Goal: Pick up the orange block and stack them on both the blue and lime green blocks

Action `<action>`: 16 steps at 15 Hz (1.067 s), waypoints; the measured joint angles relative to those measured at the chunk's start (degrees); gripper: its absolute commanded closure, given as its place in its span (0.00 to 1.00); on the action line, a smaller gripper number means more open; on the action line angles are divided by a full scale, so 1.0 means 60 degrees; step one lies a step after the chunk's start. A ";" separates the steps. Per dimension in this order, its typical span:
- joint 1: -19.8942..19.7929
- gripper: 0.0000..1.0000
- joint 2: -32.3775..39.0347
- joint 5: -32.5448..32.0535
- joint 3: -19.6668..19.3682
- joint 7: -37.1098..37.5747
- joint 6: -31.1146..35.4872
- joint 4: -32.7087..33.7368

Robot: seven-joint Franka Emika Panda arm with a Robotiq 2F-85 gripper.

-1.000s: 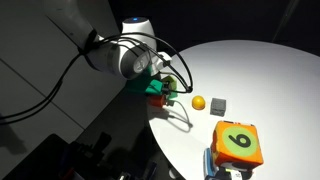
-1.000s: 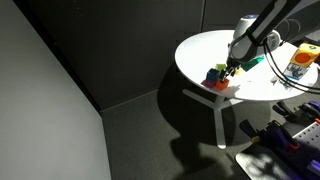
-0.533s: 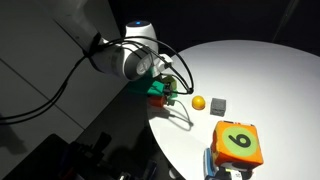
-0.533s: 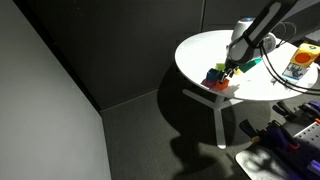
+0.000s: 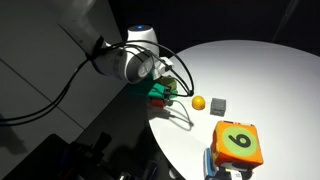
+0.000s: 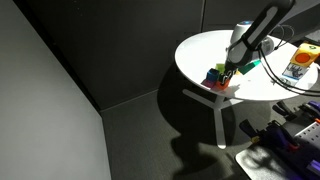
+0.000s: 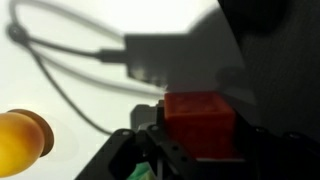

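Orange-red and blurred, the orange block (image 7: 200, 118) is filling the middle of the wrist view, sitting between the dark fingers (image 7: 262, 148) of the gripper (image 5: 165, 84), which are closing on it. A sliver of the lime green block (image 7: 140, 172) is showing just below and to the left of it there. In an exterior view the gripper is hanging low over the rim of the white round table (image 5: 262, 78), right above the orange block, which is lying at the table's very edge. In an exterior view the gripper (image 6: 232, 68) is reaching down onto a small cluster of coloured blocks near the table's (image 6: 200, 48) edge, with the blue block (image 6: 211, 75) sitting on the outer side of that cluster; whether the blocks are touching one another is too small to tell. A yellow-orange ball (image 5: 198, 102) is resting near the gripper, and a small grey block (image 5: 219, 104) is lying just beside the ball. A large orange and green cube (image 5: 238, 143) bearing a black numeral is standing well apart from them. The shadow of a thin cable (image 7: 70, 90) is looping across the tabletop.
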 measured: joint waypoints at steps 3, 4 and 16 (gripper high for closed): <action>0.0010 0.69 -0.0018 -0.0008 -0.0011 0.0001 -0.0039 0.0015; 0.0010 0.69 -0.0038 -0.0011 -0.0011 0.0001 -0.0068 0.0015; -0.0016 0.69 -0.1761 -0.0064 -0.0033 0.0000 -0.1519 -0.0492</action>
